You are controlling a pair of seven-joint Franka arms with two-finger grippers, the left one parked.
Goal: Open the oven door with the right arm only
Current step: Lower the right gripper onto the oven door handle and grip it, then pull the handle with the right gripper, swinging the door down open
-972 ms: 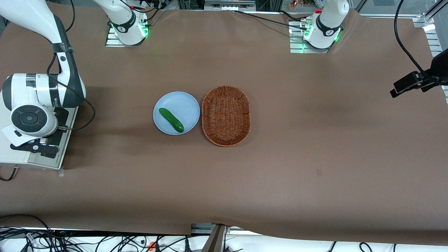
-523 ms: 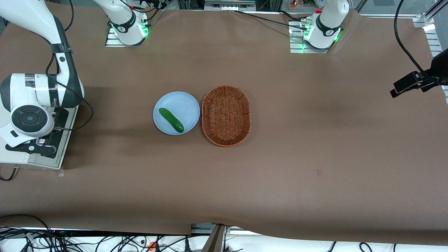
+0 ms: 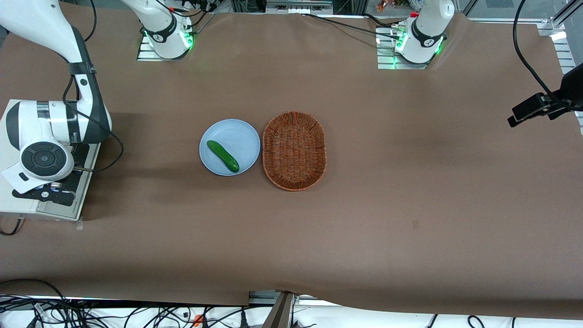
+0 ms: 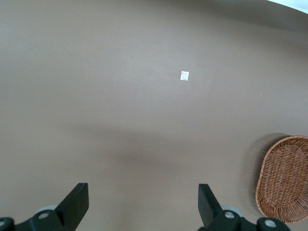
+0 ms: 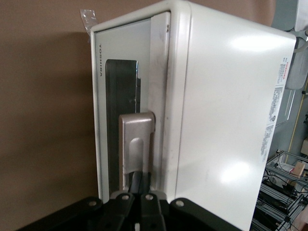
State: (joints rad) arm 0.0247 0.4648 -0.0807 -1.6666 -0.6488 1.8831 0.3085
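Observation:
The cream-white oven (image 3: 16, 205) stands at the working arm's end of the table and fills the right wrist view (image 5: 226, 120). The oven door (image 5: 103, 96) lies against the oven body, with its dark glass window and silver bar handle (image 5: 137, 130) showing. In the front view the oven door (image 3: 63, 207) faces the table's middle. The right arm (image 3: 54, 125) bends down over the oven. My gripper (image 3: 45, 195) is at the door's handle. In the right wrist view my gripper (image 5: 143, 180) has its black fingers (image 5: 137, 185) pressed together, with the tips tucked under the handle bar.
A pale blue plate (image 3: 237, 134) with a green cucumber (image 3: 222, 156) lies mid-table beside a wicker basket (image 3: 294, 151), which also shows in the left wrist view (image 4: 285, 178). A black gripper hangs at the parked arm's end.
The right arm's wrist has shifted slightly over the oven, and the black gripper has stayed at the handle. The oven door shows no visible movement.

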